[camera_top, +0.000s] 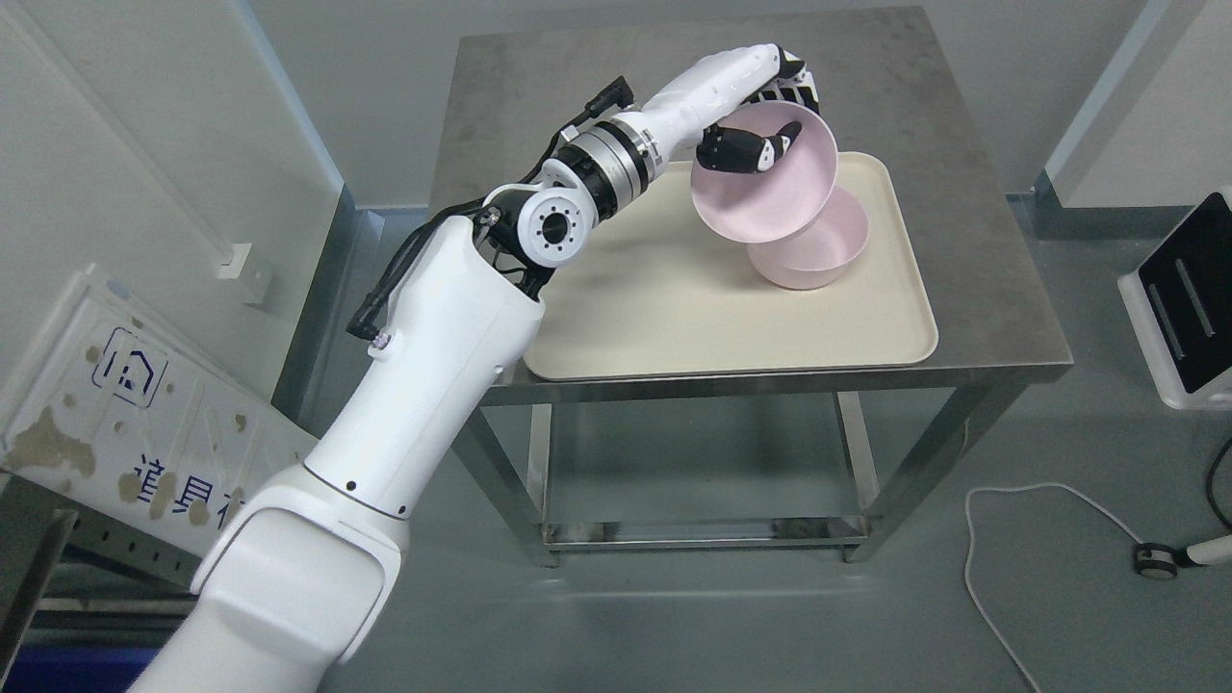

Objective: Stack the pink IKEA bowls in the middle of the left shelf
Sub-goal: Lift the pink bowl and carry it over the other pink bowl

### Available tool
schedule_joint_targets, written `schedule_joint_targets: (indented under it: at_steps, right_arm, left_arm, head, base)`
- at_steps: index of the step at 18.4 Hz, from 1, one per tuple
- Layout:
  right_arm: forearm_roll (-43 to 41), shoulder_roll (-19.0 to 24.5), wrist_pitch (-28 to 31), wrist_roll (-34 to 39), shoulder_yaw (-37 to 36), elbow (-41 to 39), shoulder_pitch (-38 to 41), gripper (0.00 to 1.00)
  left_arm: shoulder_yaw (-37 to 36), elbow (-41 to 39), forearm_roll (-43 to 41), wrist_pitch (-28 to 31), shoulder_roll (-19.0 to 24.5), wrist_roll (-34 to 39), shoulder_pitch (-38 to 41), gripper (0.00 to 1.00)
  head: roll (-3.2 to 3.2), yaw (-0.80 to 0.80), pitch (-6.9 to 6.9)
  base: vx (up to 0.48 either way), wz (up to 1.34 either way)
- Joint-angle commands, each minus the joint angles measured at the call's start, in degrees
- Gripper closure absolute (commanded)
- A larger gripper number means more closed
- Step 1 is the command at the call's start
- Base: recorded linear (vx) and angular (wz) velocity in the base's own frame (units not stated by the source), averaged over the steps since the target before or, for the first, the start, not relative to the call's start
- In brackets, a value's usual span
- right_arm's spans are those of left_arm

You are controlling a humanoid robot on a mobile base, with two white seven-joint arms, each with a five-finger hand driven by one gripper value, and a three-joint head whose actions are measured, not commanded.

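Head view: left hand (760,106), reaching from the lower left up to the upper centre of the frame, grips a pink bowl (765,173) by its rim, thumb inside and fingers (794,91) curled over the outside. That bowl is tilted, its opening facing the camera, and its lower edge overlaps a second pink bowl (813,250) sitting upright on a cream tray (674,308); whether the two touch cannot be told. This tray lies on a steel table (962,192) at centre frame. At the lower right, a white cable (991,568) trails across the grey floor.
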Motion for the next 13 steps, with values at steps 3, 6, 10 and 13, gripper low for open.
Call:
schedule_joint_targets:
  at_steps: [3, 6, 10, 13]
  right_arm:
    - [0.4, -1.0, 0.0, -0.2, -0.6, 0.0, 0.0, 0.0]
    - [0.4, -1.0, 0.0, -0.2, -0.6, 0.0, 0.0, 0.0]
    - [0.4, -1.0, 0.0, -0.2, -0.6, 0.0, 0.0, 0.0]
    - [0.4, -1.0, 0.0, -0.2, -0.6, 0.0, 0.0, 0.0]
  left_arm:
    - [-11.8, 7.6, 5.9, 0.7, 0.5, 3.6, -5.0, 0.96]
    - [-11.6, 8.6, 5.8, 0.8, 0.5, 4.4, -5.0, 0.9]
    - [-8.7, 9.7, 3.3, 3.8, 0.5, 6.9, -5.0, 0.45]
    - [-2.9, 9.0, 2.4, 3.6, 0.5, 6.2, -3.5, 0.35]
  head:
    - [0.0, 0.0, 0.0]
    - [0.0, 0.0, 0.0]
    - [0.0, 0.0, 0.0]
    - [0.0, 0.0, 0.0]
  base:
    - [0.0, 0.0]
    - [0.0, 0.0]
    - [0.0, 0.0]
    - [0.0, 0.0]
